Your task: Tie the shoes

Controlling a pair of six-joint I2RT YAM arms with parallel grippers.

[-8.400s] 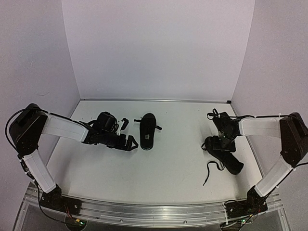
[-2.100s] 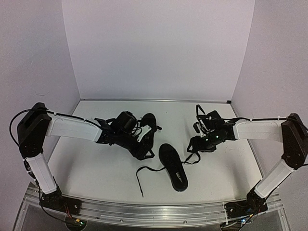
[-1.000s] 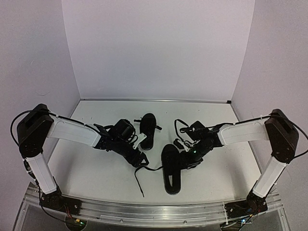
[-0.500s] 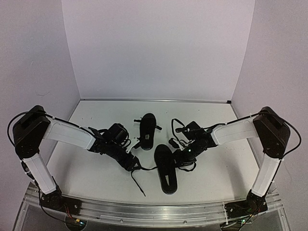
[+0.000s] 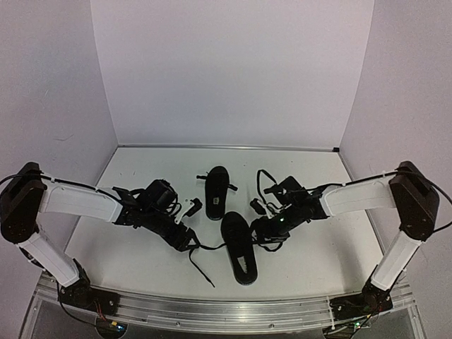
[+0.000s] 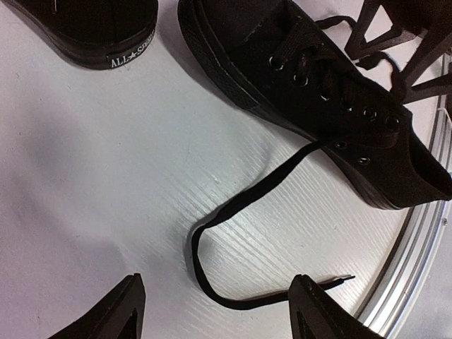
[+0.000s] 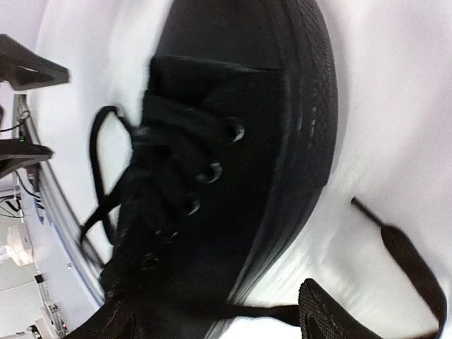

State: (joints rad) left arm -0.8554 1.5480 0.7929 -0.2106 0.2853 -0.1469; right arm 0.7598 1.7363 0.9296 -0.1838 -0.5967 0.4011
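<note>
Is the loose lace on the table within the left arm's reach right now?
Likely yes: the open left gripper hangs over the loose lace, which lies flat on bare table, nothing covering it.
</note>
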